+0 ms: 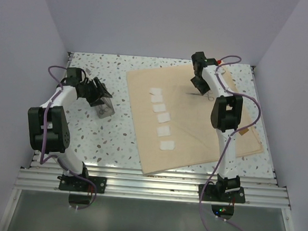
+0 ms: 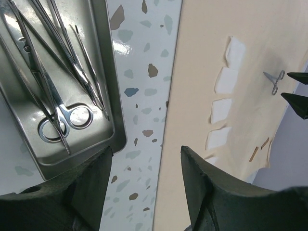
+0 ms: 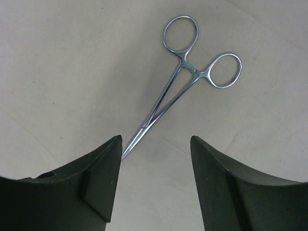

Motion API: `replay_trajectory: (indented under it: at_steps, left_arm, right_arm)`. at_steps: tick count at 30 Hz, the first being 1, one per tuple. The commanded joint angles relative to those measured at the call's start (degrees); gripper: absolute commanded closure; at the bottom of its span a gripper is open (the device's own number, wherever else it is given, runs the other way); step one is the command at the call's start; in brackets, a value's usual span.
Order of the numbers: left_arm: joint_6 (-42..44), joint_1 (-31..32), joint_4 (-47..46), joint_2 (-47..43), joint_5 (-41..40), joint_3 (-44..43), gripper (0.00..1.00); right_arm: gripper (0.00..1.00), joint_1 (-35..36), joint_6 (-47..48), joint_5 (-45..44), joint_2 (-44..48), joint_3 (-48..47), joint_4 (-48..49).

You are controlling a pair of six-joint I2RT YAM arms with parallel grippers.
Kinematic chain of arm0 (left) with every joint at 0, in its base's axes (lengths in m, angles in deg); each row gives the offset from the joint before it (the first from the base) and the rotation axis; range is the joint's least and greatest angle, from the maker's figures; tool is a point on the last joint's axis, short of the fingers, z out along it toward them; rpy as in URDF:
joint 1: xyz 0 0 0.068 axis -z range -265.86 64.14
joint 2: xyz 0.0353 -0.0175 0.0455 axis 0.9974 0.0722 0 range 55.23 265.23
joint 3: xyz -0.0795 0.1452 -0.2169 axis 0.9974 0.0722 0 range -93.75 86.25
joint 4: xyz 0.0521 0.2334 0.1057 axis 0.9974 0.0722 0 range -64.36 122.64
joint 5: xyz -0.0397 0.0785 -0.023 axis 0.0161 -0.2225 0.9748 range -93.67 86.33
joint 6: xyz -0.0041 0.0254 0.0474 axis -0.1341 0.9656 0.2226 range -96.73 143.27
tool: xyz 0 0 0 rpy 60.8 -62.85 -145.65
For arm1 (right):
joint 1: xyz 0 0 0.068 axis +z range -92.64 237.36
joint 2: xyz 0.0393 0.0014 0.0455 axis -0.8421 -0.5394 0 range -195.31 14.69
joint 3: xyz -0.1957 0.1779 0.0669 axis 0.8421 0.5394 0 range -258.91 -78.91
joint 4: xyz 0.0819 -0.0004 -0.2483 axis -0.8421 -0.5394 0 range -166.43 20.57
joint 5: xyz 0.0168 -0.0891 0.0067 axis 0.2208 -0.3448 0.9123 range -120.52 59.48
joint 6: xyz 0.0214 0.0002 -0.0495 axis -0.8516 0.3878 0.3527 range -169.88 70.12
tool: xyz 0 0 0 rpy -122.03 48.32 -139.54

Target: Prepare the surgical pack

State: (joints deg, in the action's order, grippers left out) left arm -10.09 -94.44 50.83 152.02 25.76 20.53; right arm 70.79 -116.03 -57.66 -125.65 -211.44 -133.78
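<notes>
Your right gripper (image 3: 155,142) is open and empty over the forceps (image 3: 189,69) lying flat on the tan cloth (image 3: 72,72). They look thin, hard, slippery: pinch the middle. Your left gripper (image 2: 147,149), beside the cloth, is open and empty too.

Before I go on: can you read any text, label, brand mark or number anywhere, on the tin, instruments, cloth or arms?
No readable text in any view.
tin and the instruments in it: bare steel, no stamp visible.
forceps: no marking shows.
cloth and gauze squares: plain.
left arm and right arm: nothing legible at this size.
</notes>
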Motion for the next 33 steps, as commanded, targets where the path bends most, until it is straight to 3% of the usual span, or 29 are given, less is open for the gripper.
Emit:
replay_trajectory:
  at_steps: [1, 12, 20, 24, 29, 32, 33]
  left_arm:
    - [1.2, 0.1, -0.9, -2.4, 1.7, -0.1, 0.37]
    - [0.8, 0.3, -0.9, -1.8, 3.1, -1.3, 0.37]
    - [1.3, 0.4, -0.9, -1.4, 3.3, -1.3, 0.37]
    - [1.1, 0.3, -0.8, -1.3, 3.5, -1.4, 0.37]
    - [0.9, 0.4, -0.7, -1.5, 3.8, -1.5, 0.37]
    - [1.0, 0.4, -0.5, -1.9, 3.8, -1.5, 0.37]
    - [1.0, 0.4, -0.5, -1.9, 3.9, -1.5, 0.37]
  right_arm:
    - [0.38, 0.0, -2.8, -4.4, -0.6, -1.8, -2.0]
    - [0.43, -0.1, -2.9, -6.0, -4.8, -4.0, -1.2]
    - [0.53, -0.1, -2.5, -5.6, -7.5, -5.5, -2.2]
    - [0.67, -0.1, -2.8, -4.2, -6.9, -3.4, -1.7]
    - [0.78, -0.1, -2.6, -2.2, -7.2, -3.3, -1.7]
    - [0.90, -0.2, -2.1, -0.8, -7.1, -3.1, -1.6]
    - [1.00, -0.2, -1.5, -0.1, -6.6, -2.8, -0.9]
